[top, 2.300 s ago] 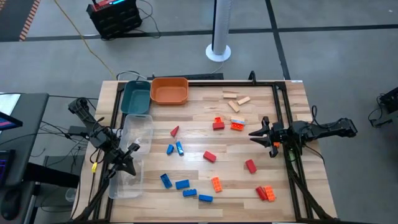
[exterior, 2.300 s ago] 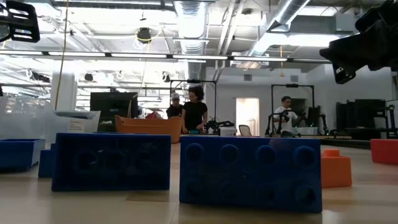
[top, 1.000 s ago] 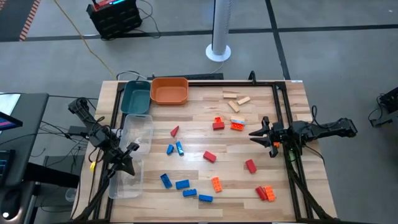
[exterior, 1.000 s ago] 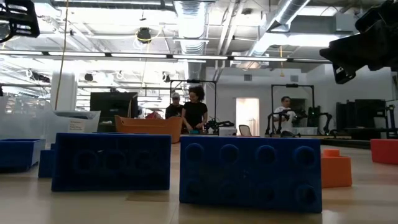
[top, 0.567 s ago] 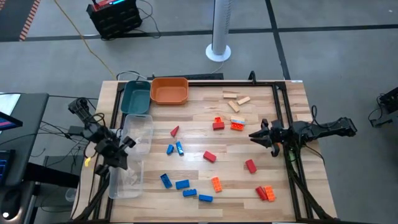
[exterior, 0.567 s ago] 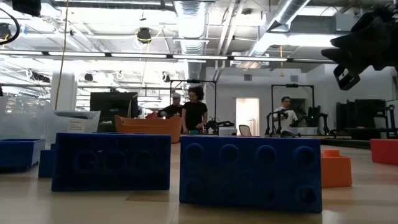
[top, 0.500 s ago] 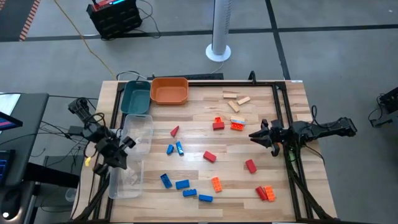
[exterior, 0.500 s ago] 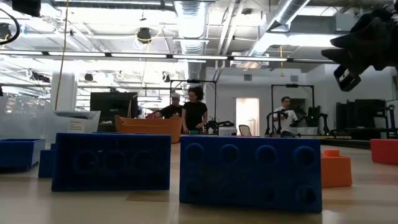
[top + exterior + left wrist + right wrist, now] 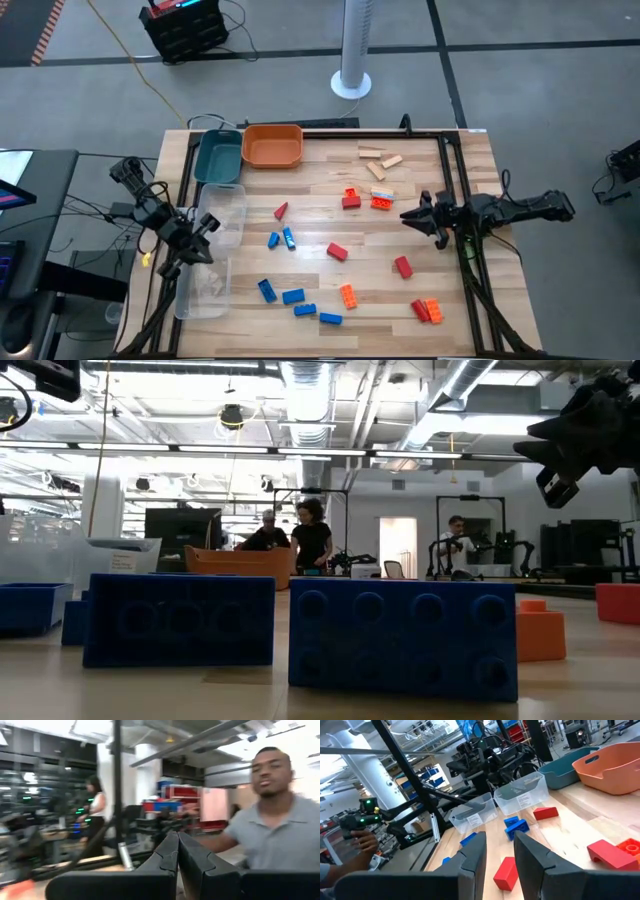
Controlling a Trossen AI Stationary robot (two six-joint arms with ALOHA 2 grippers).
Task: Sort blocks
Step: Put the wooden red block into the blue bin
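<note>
Red, blue, orange and pale wooden blocks (image 9: 337,251) lie scattered across the table (image 9: 320,210). Left claw (image 9: 207,228), closed and empty, over the clear tray (image 9: 222,207); right claw (image 9: 412,214) narrowly parted, seemingly empty.

We hold our left gripper (image 9: 207,222) at the table's left edge, its fingers pressed together. Our right gripper (image 9: 408,214) reaches in from the right side, fingers slightly parted, holding nothing.

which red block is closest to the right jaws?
The lone red block just toward the table's front edge from the right gripper. The other reds sit farther toward the table's middle or front corner.
</note>
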